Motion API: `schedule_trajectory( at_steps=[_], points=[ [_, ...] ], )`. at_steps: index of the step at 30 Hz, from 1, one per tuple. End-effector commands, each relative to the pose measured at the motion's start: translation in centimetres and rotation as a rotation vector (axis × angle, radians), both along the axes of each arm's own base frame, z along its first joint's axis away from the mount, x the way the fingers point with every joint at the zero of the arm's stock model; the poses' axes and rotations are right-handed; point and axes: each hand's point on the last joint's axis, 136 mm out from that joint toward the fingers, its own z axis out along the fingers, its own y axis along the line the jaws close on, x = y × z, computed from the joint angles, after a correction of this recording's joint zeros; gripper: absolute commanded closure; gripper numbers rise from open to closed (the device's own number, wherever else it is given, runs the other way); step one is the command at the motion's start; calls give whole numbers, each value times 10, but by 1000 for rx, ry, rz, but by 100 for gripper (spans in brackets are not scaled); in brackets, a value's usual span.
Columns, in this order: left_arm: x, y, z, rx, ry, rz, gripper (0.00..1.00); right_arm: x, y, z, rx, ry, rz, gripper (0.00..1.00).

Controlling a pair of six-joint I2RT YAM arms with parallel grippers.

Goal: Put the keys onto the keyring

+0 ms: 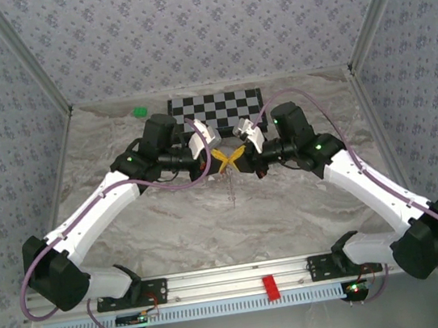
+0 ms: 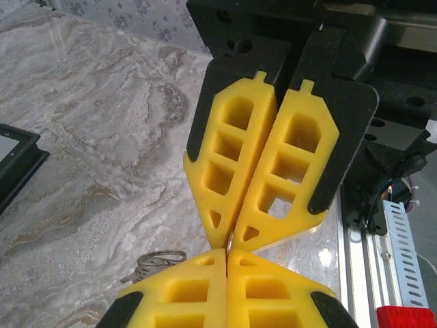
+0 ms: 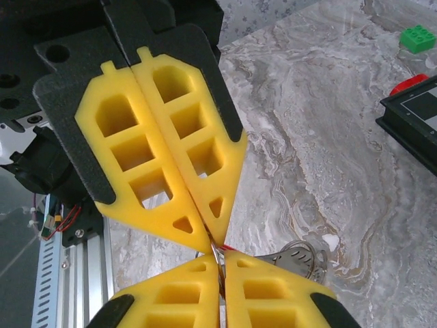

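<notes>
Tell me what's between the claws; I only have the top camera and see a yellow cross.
Observer: From the right wrist, a thin metal strip sits in the seam of the closing right claw, which meets the left claw tip to tip.
Operator: Where's the ring?
Observer: A coiled metal ring shows just right of those tips.
Operator: And the red tag?
Observer: A sliver of red peeks out beside the strip; whether it's threaded, I can't tell.
</notes>
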Motion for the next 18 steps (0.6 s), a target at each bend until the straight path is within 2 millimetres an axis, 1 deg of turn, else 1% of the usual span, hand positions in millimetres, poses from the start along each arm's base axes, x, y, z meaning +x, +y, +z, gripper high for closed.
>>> schedule_trajectory(
  at_steps=[1, 2, 6, 7, 8, 10, 11, 14, 16, 18],
  points=[
    [-8, -6, 30, -70, -65, -56, 100, -3, 7, 11, 20, -22, 39, 94],
    [-8, -6, 30, -71, -63, -57, 100, -4, 7, 11, 20, -26, 44, 100],
    [-8, -7, 31, -78, -61, -57, 100, -4, 8, 13, 35, -43, 43, 100],
    [-8, -7, 33, -84, -62, -57, 100, -3, 8, 16, 50, -59, 38, 100],
    [-8, -7, 35, -91, -66, -53, 97, -2, 8, 16, 64, -69, 28, 100],
    [-6, -6, 41, -110, -70, -34, 77, 0, 7, 21, 99, -91, 15, 100],
    [-4, -4, 46, -125, -74, -19, 72, 0, 7, 24, 123, -106, 12, 100],
    [6, 1, 62, -204, -86, 48, 66, 5, 5, 35, 203, -134, -17, 100],
    [13, 8, 73, -273, -89, 101, 65, 10, 2, 45, 273, -168, -40, 100],
    [19, 16, 83, -344, -88, 149, 64, 10, -1, 55, 347, -219, -52, 100]
  ],
)
